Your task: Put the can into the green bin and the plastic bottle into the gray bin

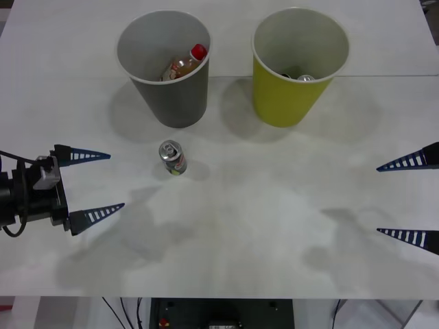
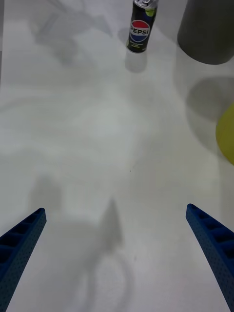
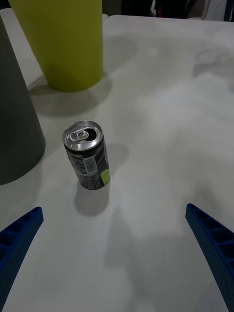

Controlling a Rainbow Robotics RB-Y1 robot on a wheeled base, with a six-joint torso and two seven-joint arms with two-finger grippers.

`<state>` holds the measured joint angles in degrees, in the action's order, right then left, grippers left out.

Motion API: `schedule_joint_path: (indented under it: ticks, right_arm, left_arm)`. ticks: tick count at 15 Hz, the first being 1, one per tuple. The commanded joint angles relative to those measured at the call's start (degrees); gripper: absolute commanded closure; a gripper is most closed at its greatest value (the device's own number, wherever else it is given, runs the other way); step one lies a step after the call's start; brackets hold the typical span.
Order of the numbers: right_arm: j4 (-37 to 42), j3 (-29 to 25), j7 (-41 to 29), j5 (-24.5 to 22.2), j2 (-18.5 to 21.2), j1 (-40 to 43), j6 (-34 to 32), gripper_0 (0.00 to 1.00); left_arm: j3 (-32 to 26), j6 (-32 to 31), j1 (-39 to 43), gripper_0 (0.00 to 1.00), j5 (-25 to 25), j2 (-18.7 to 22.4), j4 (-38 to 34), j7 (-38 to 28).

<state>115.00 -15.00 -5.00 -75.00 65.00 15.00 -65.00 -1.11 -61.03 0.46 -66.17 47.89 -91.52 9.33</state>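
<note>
Two bins on white table (image 1: 274, 226), side by side at far side: gray bin (image 1: 171, 89) on robot's left, green bin (image 1: 291, 96) on right. Gray bin holds 1 plastic bottle (image 1: 184, 65), red cap up, leaning against inner wall. Green bin holds 1 other can (image 1: 305, 78), silver top just visible at bottom. 1 can (image 1: 173, 157) stands upright on table, just in front of gray bin, apart from it; pull-tab top up. Total cans: 2; bottles: 1.

Left gripper (image 1: 92, 184) at table's left edge, fingers spread wide, nothing between them, can well apart toward centre. Right gripper (image 1: 411, 199) at right edge, fingers likewise spread, empty.
</note>
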Motion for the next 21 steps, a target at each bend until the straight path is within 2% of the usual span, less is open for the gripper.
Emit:
schedule_joint_path:
  ticks: [1,4,10,21]
  right_arm:
    - [0.00,0.00,0.00,0.00,0.00,0.00,0.00,0.00]
    - [0.00,0.00,0.00,0.00,0.00,0.00,0.00,0.00]
    - [0.00,0.00,0.00,0.00,0.00,0.00,0.00,0.00]
    - [0.00,0.00,0.00,0.00,0.00,0.00,0.00,0.00]
  left_arm:
    - [4.71,1.88,-3.19,0.00,4.20,-0.25,6.00,6.32]
    - [8.14,2.24,-7.84,0.00,7.72,-2.01,14.09,12.64]
    - [9.55,1.62,-11.97,0.00,11.94,-8.08,24.64,21.26]
    - [9.55,6.19,-14.00,0.00,11.59,-16.43,26.83,21.52]
